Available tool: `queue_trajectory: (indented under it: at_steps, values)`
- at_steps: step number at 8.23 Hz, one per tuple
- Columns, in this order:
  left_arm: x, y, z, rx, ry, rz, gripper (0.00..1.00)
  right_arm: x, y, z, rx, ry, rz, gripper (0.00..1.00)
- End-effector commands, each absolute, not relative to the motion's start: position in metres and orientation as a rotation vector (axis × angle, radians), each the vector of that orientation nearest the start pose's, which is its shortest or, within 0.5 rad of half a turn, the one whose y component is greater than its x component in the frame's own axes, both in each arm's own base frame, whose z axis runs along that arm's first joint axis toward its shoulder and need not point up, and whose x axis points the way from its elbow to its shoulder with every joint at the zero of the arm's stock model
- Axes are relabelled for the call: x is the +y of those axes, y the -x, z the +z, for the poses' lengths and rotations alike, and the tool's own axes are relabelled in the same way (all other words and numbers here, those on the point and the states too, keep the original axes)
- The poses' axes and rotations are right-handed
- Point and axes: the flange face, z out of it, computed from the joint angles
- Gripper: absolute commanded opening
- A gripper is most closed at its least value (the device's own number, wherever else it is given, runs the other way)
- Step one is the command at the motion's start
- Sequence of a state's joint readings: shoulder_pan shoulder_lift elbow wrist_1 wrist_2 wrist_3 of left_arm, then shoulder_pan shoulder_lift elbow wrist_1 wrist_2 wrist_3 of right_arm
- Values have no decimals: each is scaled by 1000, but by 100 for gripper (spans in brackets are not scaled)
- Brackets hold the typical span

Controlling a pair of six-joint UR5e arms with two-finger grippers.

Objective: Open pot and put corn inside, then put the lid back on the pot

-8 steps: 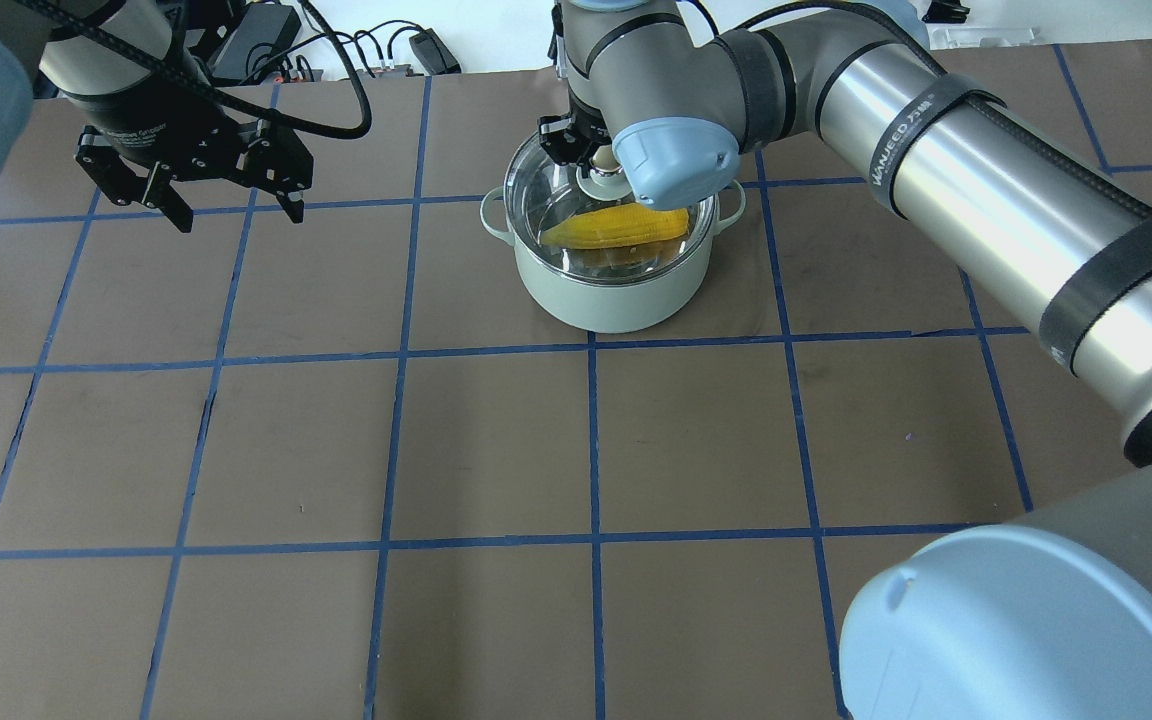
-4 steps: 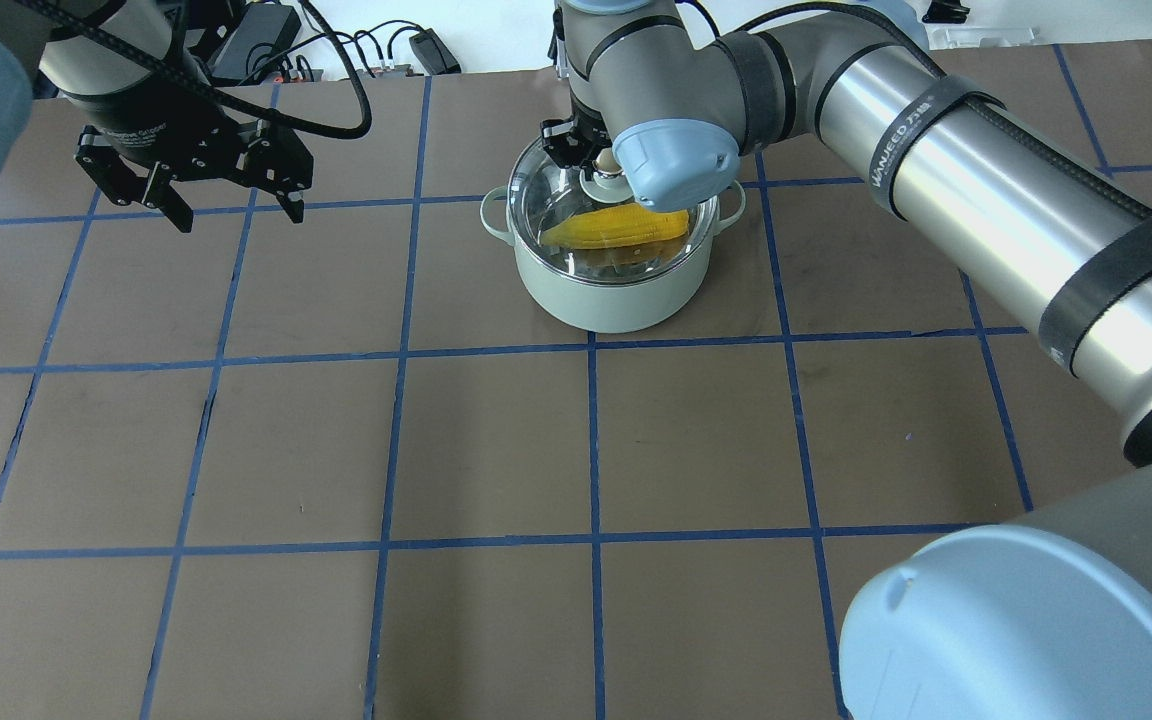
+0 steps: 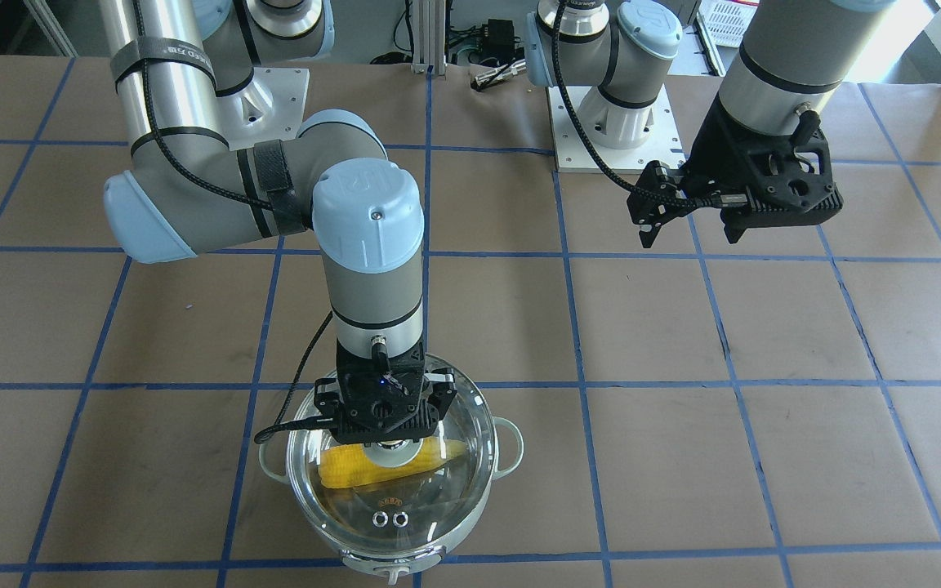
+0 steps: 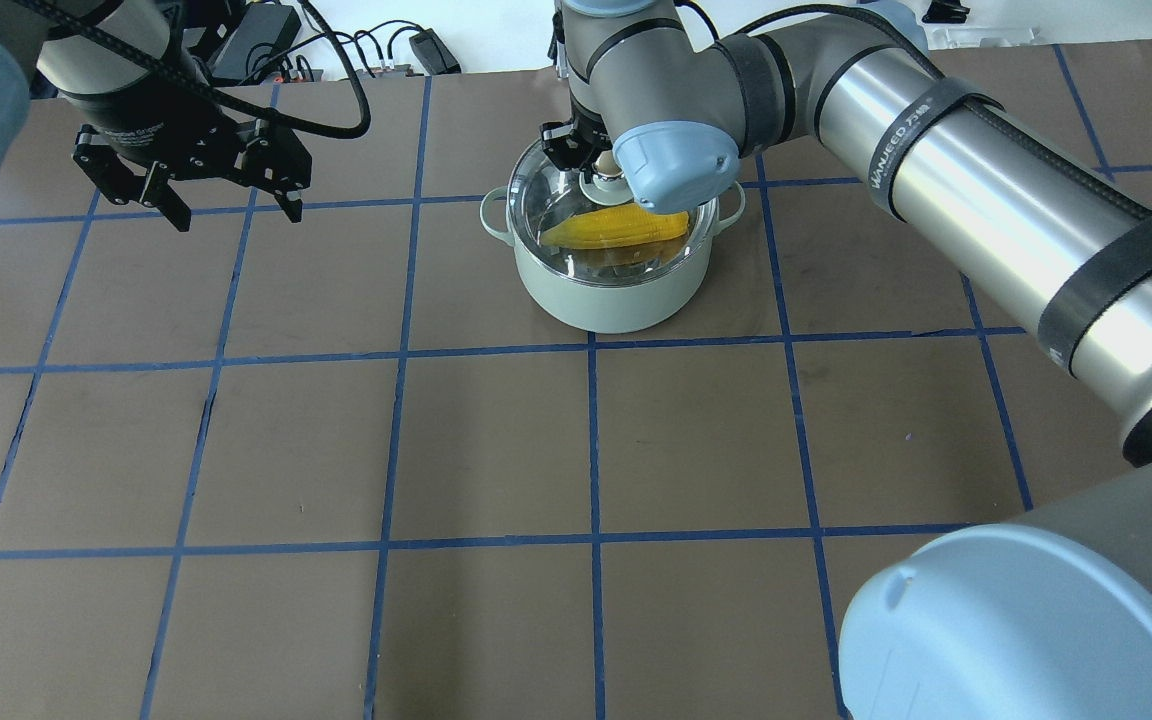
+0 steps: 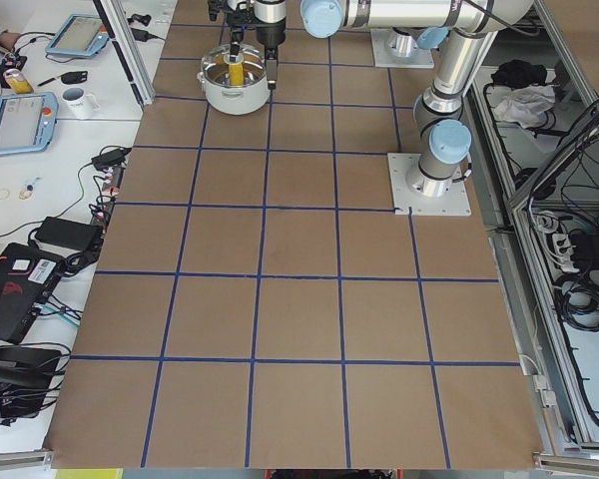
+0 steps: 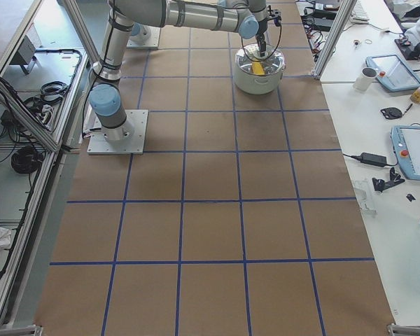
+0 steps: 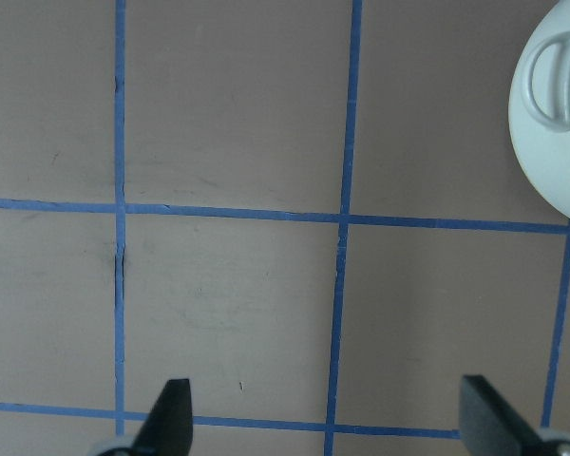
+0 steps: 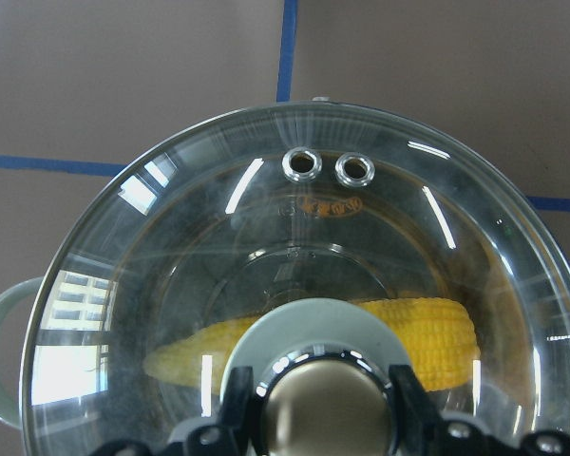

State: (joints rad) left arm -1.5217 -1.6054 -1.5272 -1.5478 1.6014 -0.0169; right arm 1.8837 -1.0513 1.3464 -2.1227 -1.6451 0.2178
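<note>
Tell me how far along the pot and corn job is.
Done: the corn lies inside the pot. In hand: the right gripper grips the lid by its knob, over the pot; whether it sits fully is unclear. Remaining: release the knob and back away. The left gripper hangs open, aside.

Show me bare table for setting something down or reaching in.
Free: the table rows between the pot and the robot's edge; also the squares between the pot and the left tool. Crowded: over the pot, where the right tool grips the lid and its arm spans the robot's right side.
</note>
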Motion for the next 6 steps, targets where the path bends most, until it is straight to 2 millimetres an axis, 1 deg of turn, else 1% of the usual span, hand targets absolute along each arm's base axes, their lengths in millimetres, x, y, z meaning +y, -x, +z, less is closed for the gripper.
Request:
queue_trajectory:
  at_steps: [1, 2, 3, 4, 5, 6]
  values:
    - [-516, 105, 494, 3107, 103, -47, 100, -633, -337, 342, 3115, 137, -405, 19]
    - [-515, 105, 495, 3110, 103, -49, 100, -633, -337, 342, 3115, 137, -405, 21]
    - [-516, 105, 494, 3110, 103, -47, 100, -633, -337, 341, 3122, 169, -408, 51]
    - [-516, 105, 494, 3110, 103, -47, 100, -633, -336, 342, 3126, 207, -415, 96]
    - [-516, 105, 494, 3110, 103, -47, 100, -633, -337, 344, 3123, 209, -419, 100]
    - [-516, 105, 494, 3111, 103, -47, 100, -634, -332, 349, 3117, 198, -428, 100]
